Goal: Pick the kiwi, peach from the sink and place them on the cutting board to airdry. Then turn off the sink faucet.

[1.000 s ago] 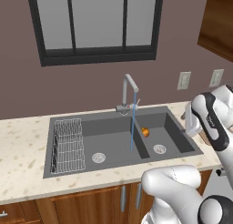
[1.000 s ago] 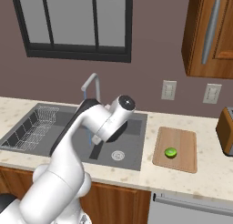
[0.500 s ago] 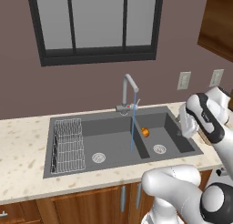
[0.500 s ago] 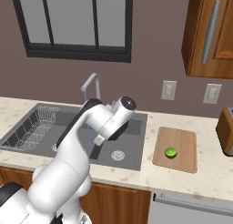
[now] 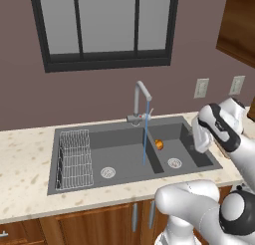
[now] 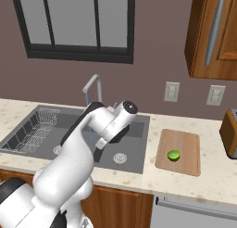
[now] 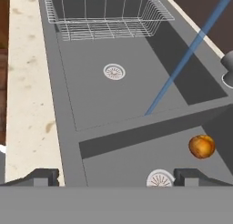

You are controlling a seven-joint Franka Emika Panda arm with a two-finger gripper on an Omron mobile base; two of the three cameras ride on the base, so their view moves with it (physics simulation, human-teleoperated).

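The orange-red peach [image 5: 159, 144] lies in the right basin of the dark grey sink [image 5: 119, 152], against the divider. In the hand view the peach [image 7: 201, 146] is to the right, beside a round drain [image 7: 160, 176]. My gripper [image 7: 116, 177] hangs open and empty over that basin, its fingertips [image 7: 43, 175] wide apart; in the left base view the gripper [image 5: 195, 138] is above the sink's right end. The lime-green kiwi [image 6: 173, 155] rests on the wooden cutting board [image 6: 185, 139], right of the sink [image 6: 134, 153]. Water streams from the tall faucet [image 5: 141, 97] into the left basin.
A wire rack [image 5: 74, 157] fills the sink's left end. The blue water stream [image 7: 182, 59] falls just left of the divider. A brown toaster [image 6: 230, 132] stands at the counter's far right, past the board. Wall outlets and a wooden cabinet are above.
The hand has swung left from beyond the sink's right edge to over the right basin, still open. The peach, kiwi and running water are unchanged.
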